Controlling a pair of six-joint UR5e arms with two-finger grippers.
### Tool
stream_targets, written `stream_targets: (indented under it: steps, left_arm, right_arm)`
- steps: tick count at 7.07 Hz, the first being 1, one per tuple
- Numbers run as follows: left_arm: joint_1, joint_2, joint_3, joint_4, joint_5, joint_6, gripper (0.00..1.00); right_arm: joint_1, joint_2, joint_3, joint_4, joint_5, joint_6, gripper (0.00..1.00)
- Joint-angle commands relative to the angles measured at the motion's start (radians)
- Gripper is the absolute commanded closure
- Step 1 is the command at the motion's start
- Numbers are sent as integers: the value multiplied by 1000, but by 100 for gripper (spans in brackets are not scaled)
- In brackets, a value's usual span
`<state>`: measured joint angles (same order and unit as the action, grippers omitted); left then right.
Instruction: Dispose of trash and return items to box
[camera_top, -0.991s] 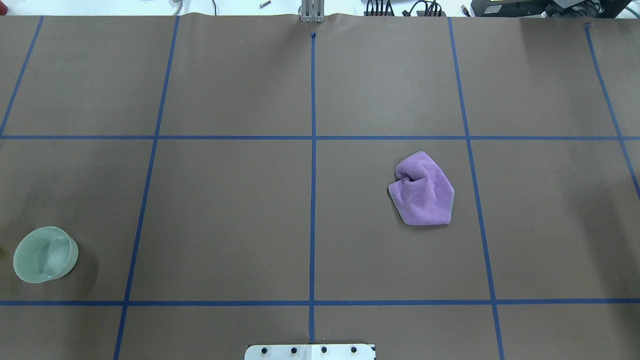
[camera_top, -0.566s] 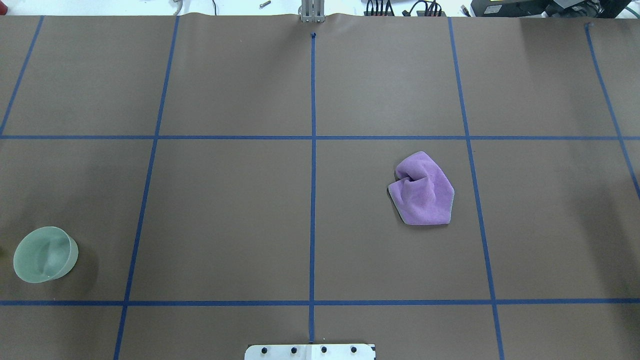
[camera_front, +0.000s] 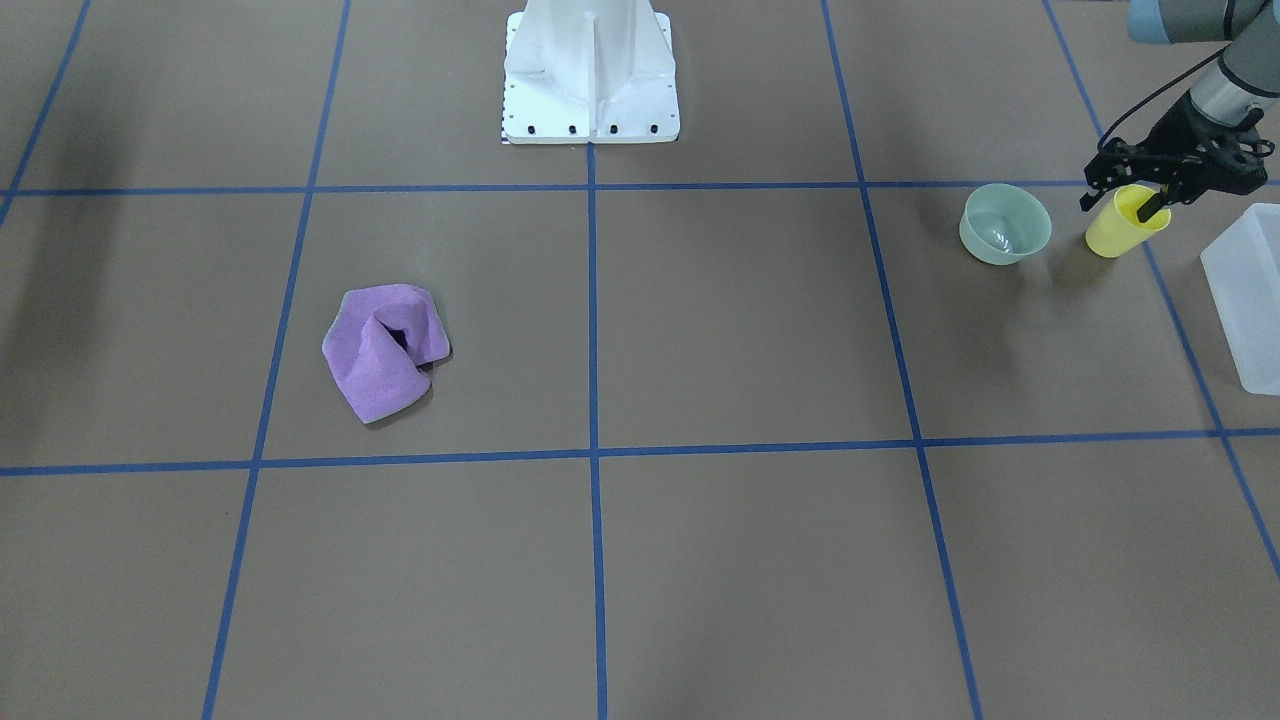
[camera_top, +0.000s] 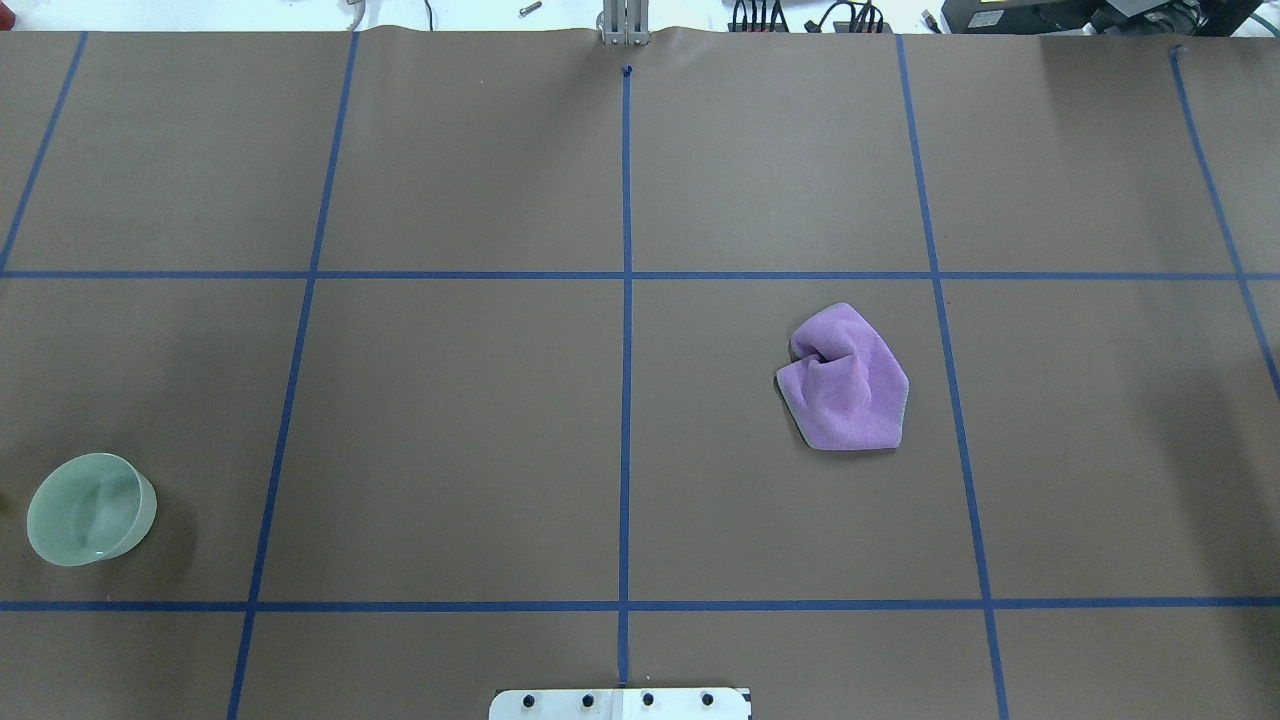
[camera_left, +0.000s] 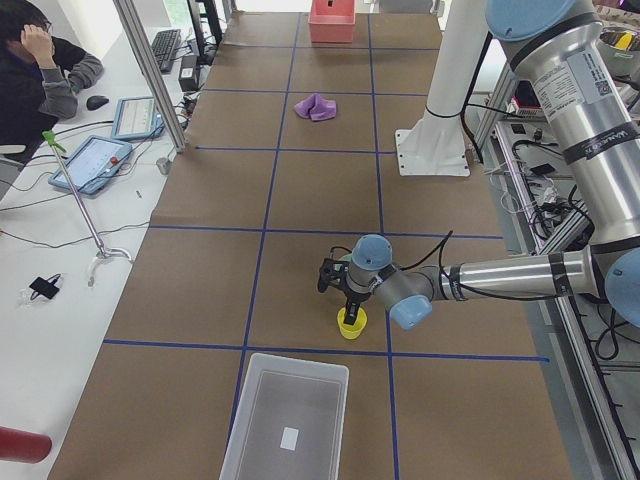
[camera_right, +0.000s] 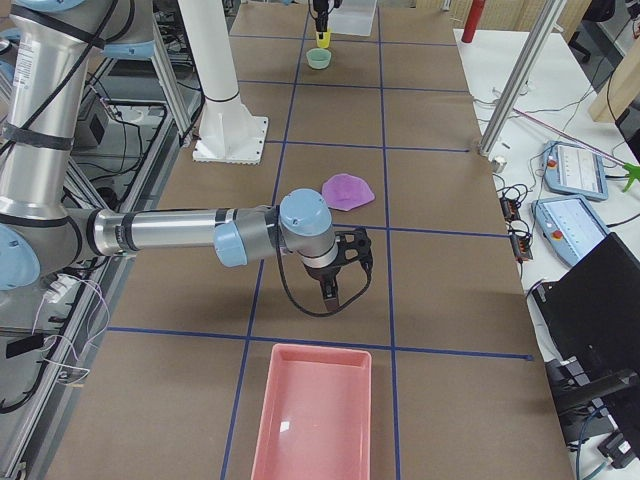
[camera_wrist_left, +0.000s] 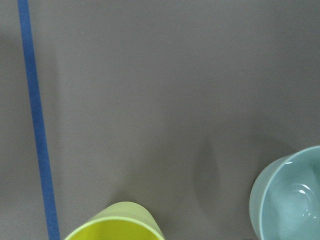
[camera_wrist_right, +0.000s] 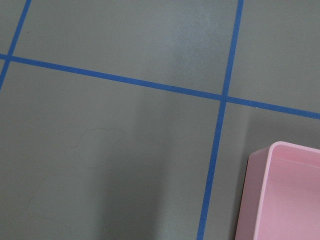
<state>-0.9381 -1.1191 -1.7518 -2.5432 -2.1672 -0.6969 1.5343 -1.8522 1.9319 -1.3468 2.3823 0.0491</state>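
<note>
The left jaws are starting to close on the wall of the cup (camera_front: 1122, 232) at its rim, one finger down inside the mouth and the other outside, but they are still wide open, with the cup not yet in their hold. The cup is yellow, plain and tapered, with its mouth up and its long axis close to vertical, perhaps a little tilted. Its base is still on the bench (camera_front: 750, 330). It stands at the robot's far left, just beside the green bowl (camera_front: 1005, 225) but not touching it. The clear box (camera_front: 1245, 300) is near, further out to the robot's left and a little away from the base. The coming move is probably to close the left jaws on the cup. The left arm (camera_left: 500, 275) is much the nearer to it. The right arm (camera_right: 170, 232) reaches over the other end of the bench, near the pink bin (camera_right: 315, 415). The right jaws are open, and nothing shows in them. The purple cloth (camera_front: 385, 350) lies crumpled, well apart from both.
</note>
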Motion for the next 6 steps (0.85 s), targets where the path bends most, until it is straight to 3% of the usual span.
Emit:
stream_targets:
  steps: [1, 4, 6]
  left_arm:
    - [21, 1, 0, -2, 1, 5, 100]
    - [2, 36, -12, -55, 0, 8, 100]
    - [-75, 114, -92, -58, -86, 8, 100]
  right_arm:
    - [1, -1, -1, 0, 0, 0, 0]
    - [0, -2, -1, 0, 0, 0, 0]
    - [1, -2, -2, 0, -2, 0, 0]
